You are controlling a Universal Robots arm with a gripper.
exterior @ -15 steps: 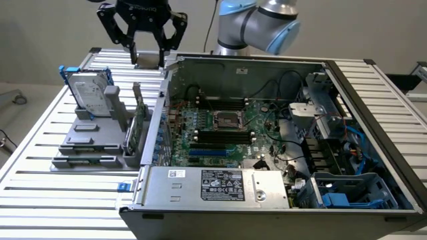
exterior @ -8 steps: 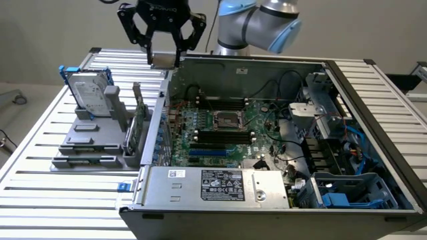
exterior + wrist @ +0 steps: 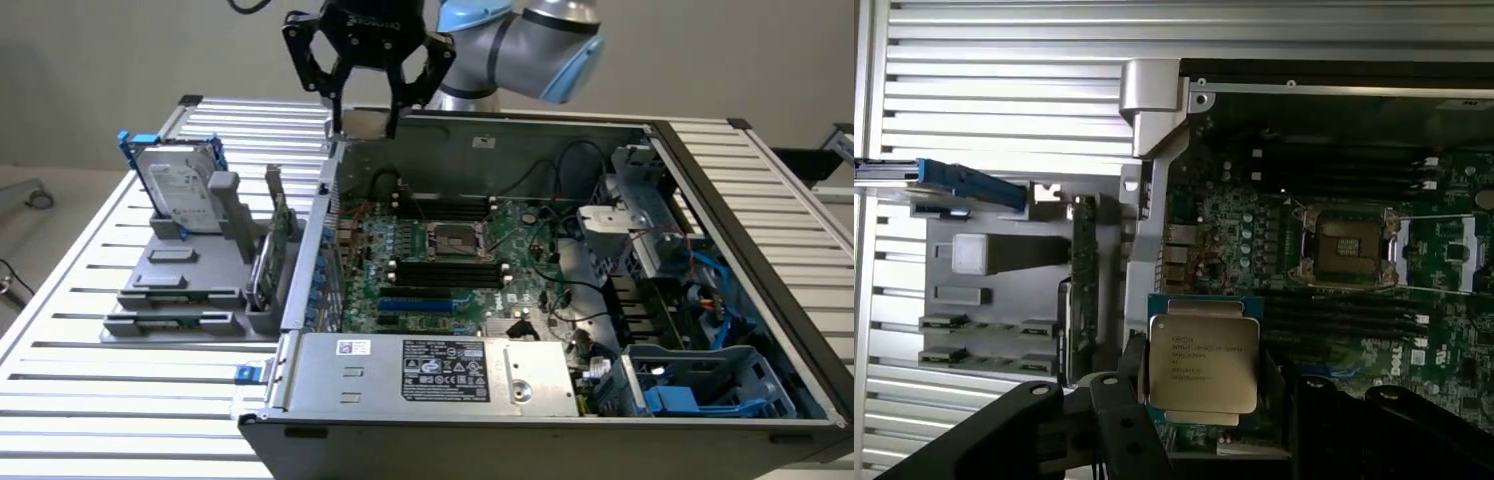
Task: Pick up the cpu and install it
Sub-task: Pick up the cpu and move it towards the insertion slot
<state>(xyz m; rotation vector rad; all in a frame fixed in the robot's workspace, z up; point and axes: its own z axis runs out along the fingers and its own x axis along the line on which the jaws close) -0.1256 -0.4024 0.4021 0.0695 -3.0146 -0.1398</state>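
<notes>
At the near edge of the slatted surface [image 3: 107, 400] an open computer case [image 3: 534, 450] is seen, with a labelled power supply [image 3: 427, 372] along its near side. Farther in, the green board [image 3: 441, 290] lies flat, and no chip is seen in its metal-framed socket [image 3: 454, 238]. To the exterior view's left of the case, a hard drive [image 3: 180, 185] is stood upright in a grey holder.

Farthest off, above the case's far-left corner, the end effector [image 3: 367, 115] is held high. In the wrist view the cpu [image 3: 1204, 365] appears to be clamped by its edges between the dark fingers, with its metal lid facing the camera, well clear of the board.

The carry is judged to be the step in hand: the chip is picked up but not yet installed. Seating it would call for the chip to be squared over the socket, correctly oriented and lowered level.
</notes>
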